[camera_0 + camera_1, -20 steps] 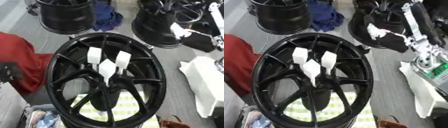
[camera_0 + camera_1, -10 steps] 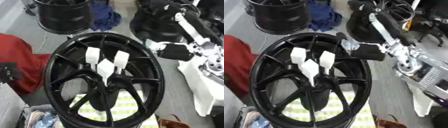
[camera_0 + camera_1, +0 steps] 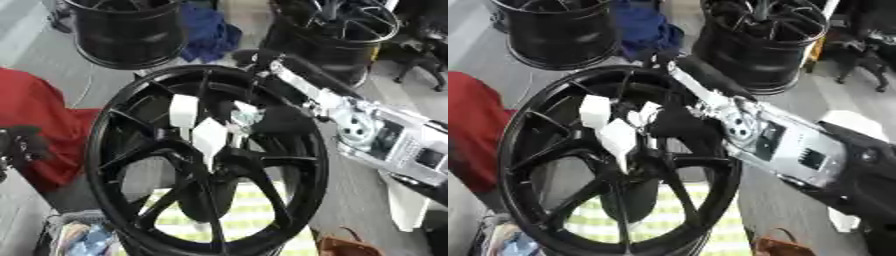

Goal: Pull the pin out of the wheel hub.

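Observation:
A big black spoked wheel hub [image 3: 282,200] lies flat in the middle. Three white pins stand up near its centre: one at the left [image 3: 183,111], one in front [image 3: 209,136], and one at the right [image 3: 246,111]. My right hand [image 3: 273,121] reaches in from the right on a silver and black arm [image 3: 372,131]. It sits right against the right-hand pin and hides much of that pin's head. It does not hold the pin. A dark shape at the left edge, over the red cloth, looks like my left hand [image 3: 21,146].
Two more black wheels stand at the back, left [image 3: 131,30] and right [image 3: 337,30], with a blue cloth [image 3: 210,30] between them. A red cloth [image 3: 35,120] lies at the left. A yellow-green striped cloth [image 3: 245,220] shows under the hub, and a brown bag [image 3: 350,246] sits at the front right.
My right arm has swung in from the right, and the hand has moved from beyond the hub's right rim to the right-hand pin near the centre. The pins stand as before.

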Tool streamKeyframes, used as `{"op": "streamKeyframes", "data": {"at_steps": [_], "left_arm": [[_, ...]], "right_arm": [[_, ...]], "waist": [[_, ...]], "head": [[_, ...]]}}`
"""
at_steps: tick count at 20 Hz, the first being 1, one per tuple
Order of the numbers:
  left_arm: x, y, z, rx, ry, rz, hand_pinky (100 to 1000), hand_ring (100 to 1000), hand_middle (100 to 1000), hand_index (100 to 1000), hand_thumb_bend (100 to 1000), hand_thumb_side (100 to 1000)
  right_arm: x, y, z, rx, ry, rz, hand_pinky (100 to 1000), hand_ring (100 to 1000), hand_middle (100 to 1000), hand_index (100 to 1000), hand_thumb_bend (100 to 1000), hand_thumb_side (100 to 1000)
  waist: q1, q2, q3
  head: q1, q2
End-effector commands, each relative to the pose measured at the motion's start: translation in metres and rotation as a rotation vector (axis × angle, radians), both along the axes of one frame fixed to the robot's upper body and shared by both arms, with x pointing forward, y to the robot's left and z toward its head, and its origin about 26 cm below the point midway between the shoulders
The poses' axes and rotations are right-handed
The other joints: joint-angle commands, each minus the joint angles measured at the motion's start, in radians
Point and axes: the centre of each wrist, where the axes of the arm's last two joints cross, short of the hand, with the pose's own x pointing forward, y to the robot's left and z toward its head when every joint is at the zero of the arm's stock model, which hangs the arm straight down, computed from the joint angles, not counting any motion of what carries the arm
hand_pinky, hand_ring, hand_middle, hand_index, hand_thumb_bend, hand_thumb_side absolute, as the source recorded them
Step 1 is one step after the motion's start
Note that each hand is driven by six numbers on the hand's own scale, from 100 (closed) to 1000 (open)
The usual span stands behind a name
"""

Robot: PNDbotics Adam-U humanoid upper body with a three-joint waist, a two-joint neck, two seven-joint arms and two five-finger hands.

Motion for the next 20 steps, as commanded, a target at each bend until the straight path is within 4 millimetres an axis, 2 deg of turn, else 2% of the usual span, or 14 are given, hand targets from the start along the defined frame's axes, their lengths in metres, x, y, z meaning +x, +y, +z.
{"op": "streamKeyframes", "data": {"at_steps": [1, 7, 16, 20], "left_arm": [[0.002, 0.003, 0.009, 0.032, -0.030, -0.002, 713, 622, 631, 828, 100, 846], [0.003, 0.003, 0.006, 0.040, -0.037, -0.003, 713, 622, 631, 828, 100, 844], [0.004, 0.005, 0.002, 0.049, -0.042, -0.001, 713, 622, 632, 828, 100, 846], [0.004, 0.005, 0.000, 0.051, -0.041, 0.001, 713, 623, 632, 827, 100, 846]], "right_arm": [[0.006, 0.002, 0.018, 0.008, 0.057, -0.006, 825, 897, 878, 963, 315, 464], [0.015, 0.003, 0.029, -0.019, 0.105, -0.018, 824, 895, 875, 963, 316, 466], [0.043, -0.012, 0.025, -0.074, 0.081, -0.019, 823, 890, 870, 963, 315, 469], [0.053, -0.020, 0.023, -0.116, 0.070, -0.016, 832, 894, 870, 961, 310, 439]], "waist": [[0.010, -0.009, 0.000], [0.014, -0.006, 0.001], [0.017, -0.005, 0.001], [0.017, -0.006, 0.000]], "head": [[0.002, 0.001], [0.000, 0.003], [0.001, 0.005], [0.004, 0.005]]}}
